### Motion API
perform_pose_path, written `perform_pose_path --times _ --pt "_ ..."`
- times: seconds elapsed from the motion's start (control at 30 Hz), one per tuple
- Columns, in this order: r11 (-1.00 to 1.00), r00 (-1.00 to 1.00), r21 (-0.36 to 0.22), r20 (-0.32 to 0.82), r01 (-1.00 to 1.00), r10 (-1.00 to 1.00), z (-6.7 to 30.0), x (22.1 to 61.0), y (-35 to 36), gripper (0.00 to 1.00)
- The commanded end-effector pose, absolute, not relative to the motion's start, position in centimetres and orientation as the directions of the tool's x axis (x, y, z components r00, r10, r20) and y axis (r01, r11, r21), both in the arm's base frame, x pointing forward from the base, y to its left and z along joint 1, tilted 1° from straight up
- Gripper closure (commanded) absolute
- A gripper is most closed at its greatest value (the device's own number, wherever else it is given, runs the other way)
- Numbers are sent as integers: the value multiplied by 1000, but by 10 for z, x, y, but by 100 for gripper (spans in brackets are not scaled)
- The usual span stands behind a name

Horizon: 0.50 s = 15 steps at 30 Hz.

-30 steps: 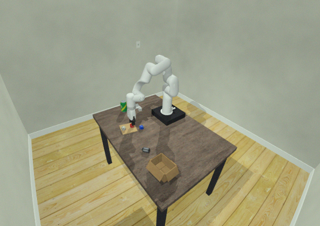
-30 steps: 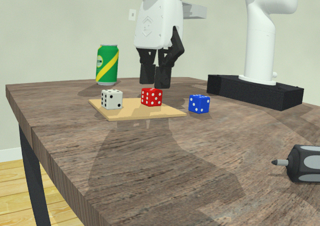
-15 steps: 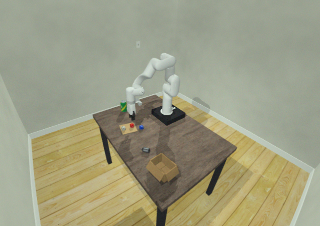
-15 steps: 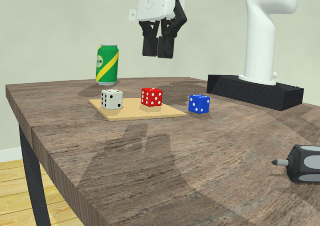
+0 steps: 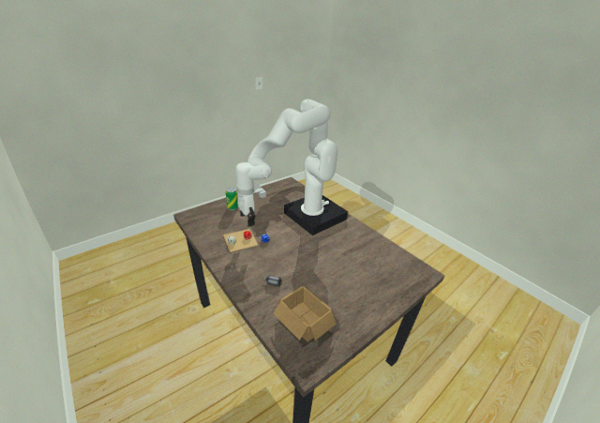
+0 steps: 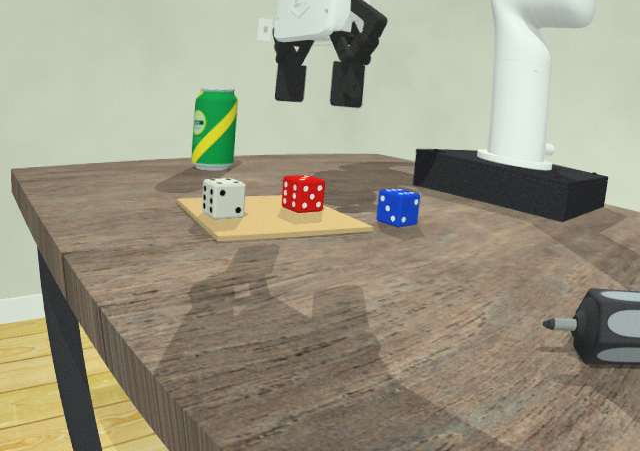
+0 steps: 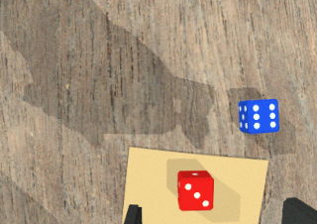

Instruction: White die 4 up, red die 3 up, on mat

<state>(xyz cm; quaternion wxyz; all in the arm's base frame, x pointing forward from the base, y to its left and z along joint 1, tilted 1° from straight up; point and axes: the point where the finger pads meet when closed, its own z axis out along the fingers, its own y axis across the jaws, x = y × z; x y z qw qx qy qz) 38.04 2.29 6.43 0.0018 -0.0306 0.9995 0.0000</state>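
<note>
The red die [image 5: 247, 234] [image 6: 303, 193] [image 7: 196, 190] sits flat on the tan mat [image 5: 244, 246] [image 6: 289, 226] [image 7: 245, 198] with 3 on top in the wrist view. The white die [image 5: 232, 239] [image 6: 223, 197] sits flat on the mat's left part; its top shows black pips, its number unclear. The blue die [image 5: 264, 237] [image 6: 398, 206] [image 7: 260, 116] rests on the table just right of the mat. My gripper [image 5: 250, 213] [image 6: 318, 90] is open and empty, hanging well above the red die.
A green can [image 5: 232, 199] [image 6: 214, 129] stands behind the mat. The arm's black base [image 5: 316, 216] [image 6: 509, 181] is at the right. A screwdriver [image 5: 273, 279] [image 6: 604, 325] lies nearer the front, and an open cardboard box [image 5: 304, 313] beyond it.
</note>
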Motion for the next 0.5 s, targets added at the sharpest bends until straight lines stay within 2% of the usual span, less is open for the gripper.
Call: perform_pose_path --times 0.0,0.47 --pt "998 -998 0 -7 -61 -61 65 382 23 0" --pt "998 -998 0 -7 -61 -61 76 382 23 0"
